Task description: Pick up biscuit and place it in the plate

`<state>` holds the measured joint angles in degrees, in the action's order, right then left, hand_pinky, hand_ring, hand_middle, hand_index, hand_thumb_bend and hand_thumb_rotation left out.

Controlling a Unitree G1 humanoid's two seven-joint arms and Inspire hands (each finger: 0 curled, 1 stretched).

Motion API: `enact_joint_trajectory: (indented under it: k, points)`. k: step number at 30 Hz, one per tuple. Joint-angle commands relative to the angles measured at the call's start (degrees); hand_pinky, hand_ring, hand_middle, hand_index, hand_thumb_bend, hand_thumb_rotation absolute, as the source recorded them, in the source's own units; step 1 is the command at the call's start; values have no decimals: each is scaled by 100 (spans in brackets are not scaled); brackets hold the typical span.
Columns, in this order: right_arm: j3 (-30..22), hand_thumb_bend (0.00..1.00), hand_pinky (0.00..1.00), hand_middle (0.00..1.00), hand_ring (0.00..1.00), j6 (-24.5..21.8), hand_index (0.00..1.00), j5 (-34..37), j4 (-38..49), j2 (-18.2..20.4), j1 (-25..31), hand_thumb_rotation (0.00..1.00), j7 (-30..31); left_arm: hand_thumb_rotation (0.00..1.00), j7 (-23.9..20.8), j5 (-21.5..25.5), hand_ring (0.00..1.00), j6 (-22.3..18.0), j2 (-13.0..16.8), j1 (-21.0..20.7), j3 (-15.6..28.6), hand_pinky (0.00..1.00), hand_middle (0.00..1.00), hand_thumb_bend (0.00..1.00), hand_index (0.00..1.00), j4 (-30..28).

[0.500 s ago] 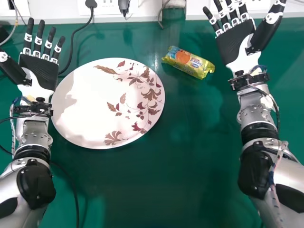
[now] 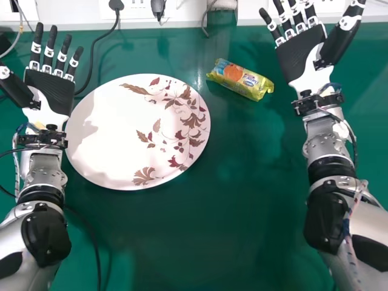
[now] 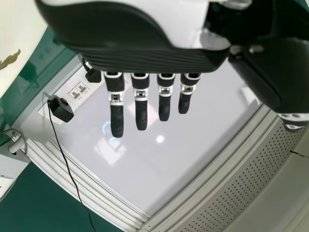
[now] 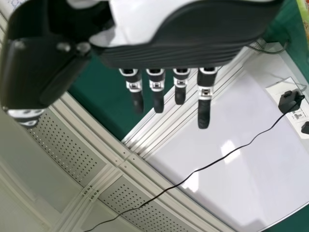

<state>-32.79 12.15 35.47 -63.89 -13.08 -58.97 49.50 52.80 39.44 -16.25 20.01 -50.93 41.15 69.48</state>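
My left hand (image 2: pixel 51 91) is open, palm up, just left of the plate in the head view. My right hand (image 2: pixel 300 54), also open with straight fingers, lies at the upper right, right of the biscuit pack. The yellow biscuit pack (image 2: pixel 241 80) rests on the green table between the plate and my right hand, touching neither. The white plate (image 2: pixel 112 133) with a leaf pattern holds nothing. In the left wrist view my left hand (image 3: pixel 145 53) has its fingers extended; so does my right hand (image 4: pixel 174 55) in the right wrist view. The pack's edge (image 4: pixel 305 14) shows there at the corner.
Black cables (image 2: pixel 92 57) run over the green table (image 2: pixel 212 230) beside my left hand and along the left arm. Power sockets (image 2: pixel 139 8) and plugs line the white panel at the table's far edge.
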Motion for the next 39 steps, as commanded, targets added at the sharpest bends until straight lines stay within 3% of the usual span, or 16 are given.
enact_joint_trajectory:
  k: [1,16,32,39]
  points:
    - [-21,96,73,97,88,95,97,-8,53,-50,-26,46,-73,92,28,-4,84,-20,-1,44,9,69,93,100,98,-28]
    - [220,95,72,98,89,716,98,-296,413,23,112,47,-396,93,-28,-3,89,-15,-4,67,12,87,97,100,99,-48]
    - [830,96,74,97,89,1542,97,-1131,1180,4,450,46,-1364,95,63,4,93,36,29,77,16,86,98,100,100,-33]
    - [1030,95,73,98,89,1655,97,-1318,1494,-36,581,46,-1591,95,53,-2,92,37,32,70,17,88,98,100,100,-20]
